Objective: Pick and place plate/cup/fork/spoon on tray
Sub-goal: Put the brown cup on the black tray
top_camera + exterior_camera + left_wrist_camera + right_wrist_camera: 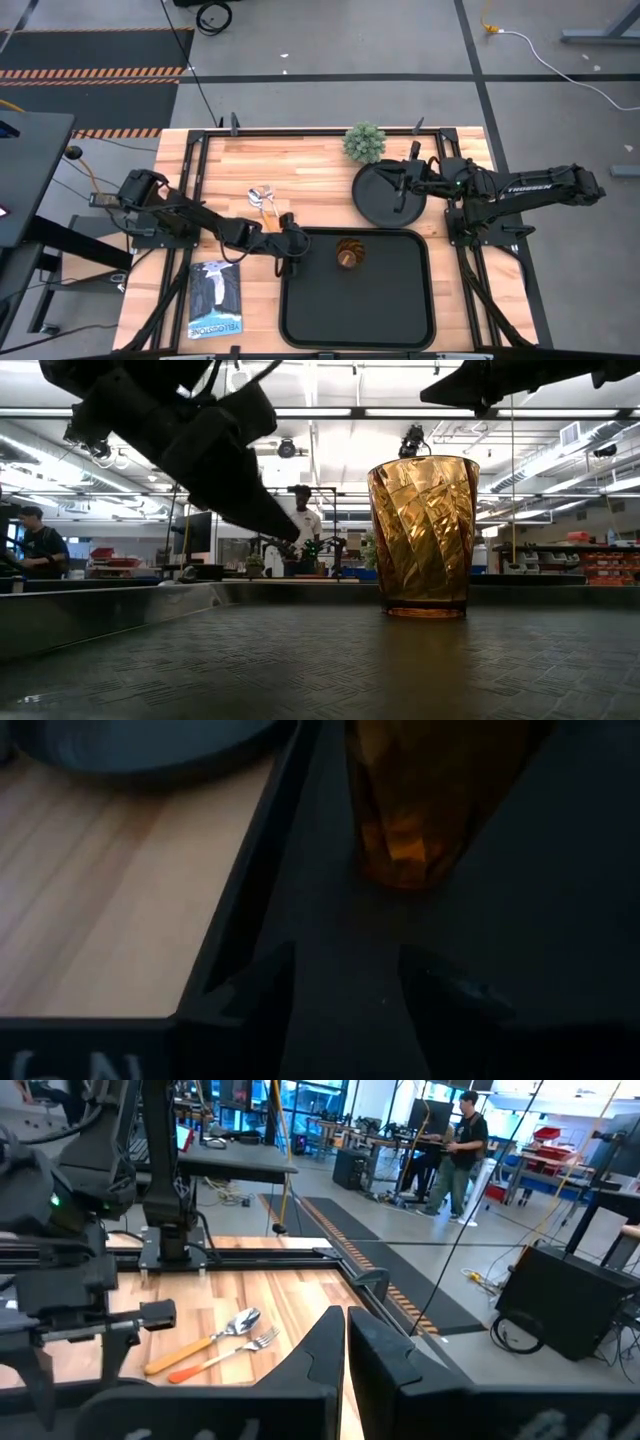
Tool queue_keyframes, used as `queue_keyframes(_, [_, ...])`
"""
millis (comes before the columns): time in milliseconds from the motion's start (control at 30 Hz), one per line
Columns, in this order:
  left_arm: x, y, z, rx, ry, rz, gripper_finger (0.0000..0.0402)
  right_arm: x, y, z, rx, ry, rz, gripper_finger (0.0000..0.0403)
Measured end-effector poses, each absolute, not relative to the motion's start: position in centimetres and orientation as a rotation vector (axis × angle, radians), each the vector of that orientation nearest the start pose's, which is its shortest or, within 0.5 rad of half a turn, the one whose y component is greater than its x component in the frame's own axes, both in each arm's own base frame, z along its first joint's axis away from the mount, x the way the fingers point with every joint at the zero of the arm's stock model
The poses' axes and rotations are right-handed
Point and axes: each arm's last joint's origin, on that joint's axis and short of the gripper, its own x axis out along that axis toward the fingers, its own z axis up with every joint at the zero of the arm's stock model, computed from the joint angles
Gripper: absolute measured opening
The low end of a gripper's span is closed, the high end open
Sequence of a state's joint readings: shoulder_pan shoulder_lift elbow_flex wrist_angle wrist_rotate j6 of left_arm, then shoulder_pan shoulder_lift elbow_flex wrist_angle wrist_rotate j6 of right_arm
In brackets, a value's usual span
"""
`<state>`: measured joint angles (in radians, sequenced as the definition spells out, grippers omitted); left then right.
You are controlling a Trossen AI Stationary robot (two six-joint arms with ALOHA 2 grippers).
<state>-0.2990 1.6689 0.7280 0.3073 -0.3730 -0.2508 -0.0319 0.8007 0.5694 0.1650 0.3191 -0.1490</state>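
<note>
The amber cup (349,253) stands upright on its base in the far part of the black tray (380,312); it also shows in the low view (423,535). My left gripper (296,251) is open and empty, low over the tray's far left corner, the cup ahead of its fingers (345,965). The round black plate (375,200) lies flat on the table beyond the tray. My right gripper (397,188) hovers above the plate, shut and empty (346,1328). The spoon (235,1323) and the fork (262,1340) lie side by side on the wood (263,198).
A small green plant (365,142) stands at the table's far edge behind the plate. A blue booklet (215,298) lies left of the tray. People stand in the room beyond the table (462,1140).
</note>
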Motion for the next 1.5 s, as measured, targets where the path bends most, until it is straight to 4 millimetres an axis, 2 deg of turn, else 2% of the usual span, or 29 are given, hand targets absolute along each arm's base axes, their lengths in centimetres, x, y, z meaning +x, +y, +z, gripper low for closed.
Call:
queue_keyframes(400, [32.3, -7.3, 12.8, -0.082, 0.488, 0.17, 0.0189, 18.3, -1.5, 29.0, -0.157, 0.076, -0.346, 0.0025])
queue_keyframes(667, [33.4, -6.9, 12.0, -0.152, 0.468, 0.016, 0.0178, 18.3, -1.5, 29.0, -0.156, 0.08, -0.347, 0.0024])
queue_keyframes(900, [34.7, -7.6, 12.6, -0.149, 0.507, -0.072, 0.0145, 18.7, -1.5, 28.9, -0.111, 0.073, -0.349, 0.0024])
queue_keyframes(1033, [35.7, -8.0, 13.0, -0.155, 0.536, -0.061, 0.0142, 19.8, -1.5, 27.8, -0.083, 0.13, -0.345, 0.0024])
queue_keyframes(1200, [35.6, -8.7, 12.9, -0.195, 0.596, 0.011, 0.0142, 20.8, -0.9, 26.6, -0.101, 0.194, -0.312, 0.0024])
queue_keyframes(1500, [35.2, -11.1, 12.3, -0.289, 0.588, 0.122, 0.0142, 19.7, -0.2, 27.6, -0.159, 0.158, -0.297, 0.0024])
